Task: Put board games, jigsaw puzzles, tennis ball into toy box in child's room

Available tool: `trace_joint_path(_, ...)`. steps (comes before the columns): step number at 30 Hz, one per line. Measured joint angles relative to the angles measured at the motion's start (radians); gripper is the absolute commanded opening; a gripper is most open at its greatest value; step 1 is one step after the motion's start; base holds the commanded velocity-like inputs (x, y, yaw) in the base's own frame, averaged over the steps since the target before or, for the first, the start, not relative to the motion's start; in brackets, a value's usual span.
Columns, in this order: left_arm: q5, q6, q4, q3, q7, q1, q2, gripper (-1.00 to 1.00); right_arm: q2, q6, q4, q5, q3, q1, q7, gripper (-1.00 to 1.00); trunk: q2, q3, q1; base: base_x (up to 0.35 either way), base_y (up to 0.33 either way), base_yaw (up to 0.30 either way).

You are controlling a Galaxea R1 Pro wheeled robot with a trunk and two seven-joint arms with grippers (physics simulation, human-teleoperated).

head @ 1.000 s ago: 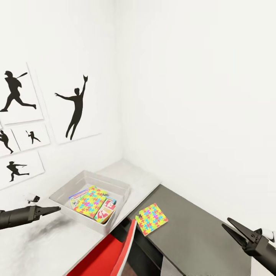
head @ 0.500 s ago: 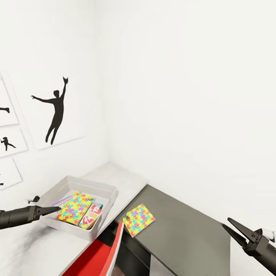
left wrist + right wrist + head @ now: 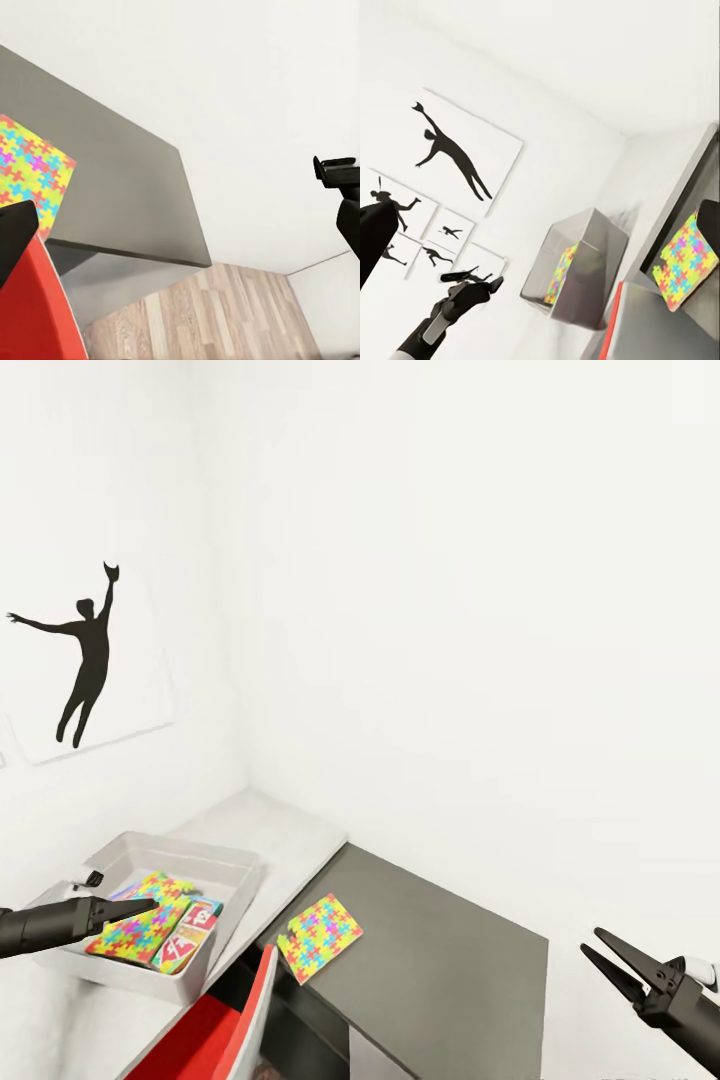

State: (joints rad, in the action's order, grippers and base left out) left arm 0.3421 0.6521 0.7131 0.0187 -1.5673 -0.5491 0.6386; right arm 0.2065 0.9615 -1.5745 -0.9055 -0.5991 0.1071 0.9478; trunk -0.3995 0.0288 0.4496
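The light-grey toy box (image 3: 205,852) stands on the table's light top (image 3: 275,825). In it lie one jigsaw puzzle (image 3: 138,932) and, beside it, a red-and-white board game (image 3: 190,935). A second jigsaw puzzle (image 3: 320,937) lies flat on the lower dark-grey section (image 3: 440,960), near its edge by the box. My left gripper (image 3: 140,907) hovers open at the box's near left side, holding nothing. Far off at the right, my right gripper (image 3: 591,942) is open and empty. The tennis ball is out of view.
A red chair (image 3: 205,1035) stands tucked against the table's front, just below the toy box. White walls meet in the corner behind the table, with a black silhouette picture (image 3: 85,660) on the left one. Wood-plank floor (image 3: 202,315) lies past the dark section's end.
The head view has swung to the right, so the wall pictures, box and puzzle sit further left in the picture. Neither gripper has changed, and none of the toys has moved.
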Motion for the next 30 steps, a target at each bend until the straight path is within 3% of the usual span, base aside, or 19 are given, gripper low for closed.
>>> trace_joint_path(30, 0.000, 0.000, 0.000, 0.000, 0.000, 0.000, 0.001, 1.00, 0.000, 0.002, 0.001, -0.007, 0.000, 0.000, 0.000, 1.00, 0.000, -0.025, 0.000, 0.000, -0.012, -0.227)
